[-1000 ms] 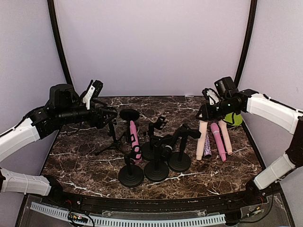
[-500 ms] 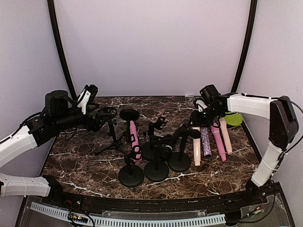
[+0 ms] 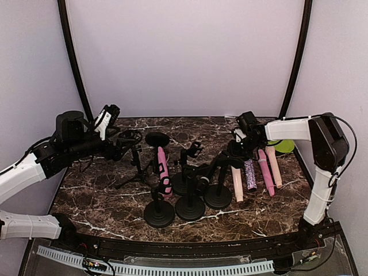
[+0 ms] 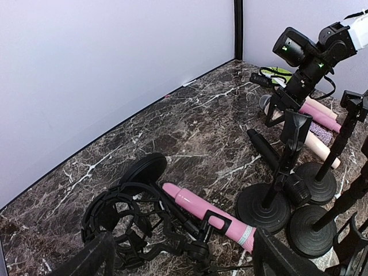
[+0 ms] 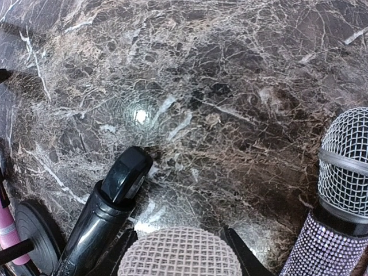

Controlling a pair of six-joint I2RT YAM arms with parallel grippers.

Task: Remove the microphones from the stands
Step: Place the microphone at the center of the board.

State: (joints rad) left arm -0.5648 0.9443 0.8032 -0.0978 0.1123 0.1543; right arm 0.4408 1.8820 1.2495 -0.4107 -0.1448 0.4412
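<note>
Near edge of the marble tabletop [image 3: 103,190]: a stand [image 3: 159,214] with a round base. It carries the pink mic [image 3: 163,168] in its clip, tilted and untouched. Just beside it to the right are three more stands [image 3: 190,207].

Behind and to the left, a tripod [image 3: 135,164] holds a shock mount [image 4: 123,221]. The left hand [image 4: 187,257] hovers at that mount, fingers wide apart, holding nothing.

Right of the cluster, loose mics lie side by side on the tabletop, among them a cream mic [image 3: 237,183] and a glitter mic [image 3: 250,174]. The right hand [image 3: 237,149] sits low at the cream mic's mesh head, with fingers [image 5: 122,253] flanking it. I cannot tell whether they grip it.

Farther back on the right lies a green disc [image 3: 283,145].
</note>
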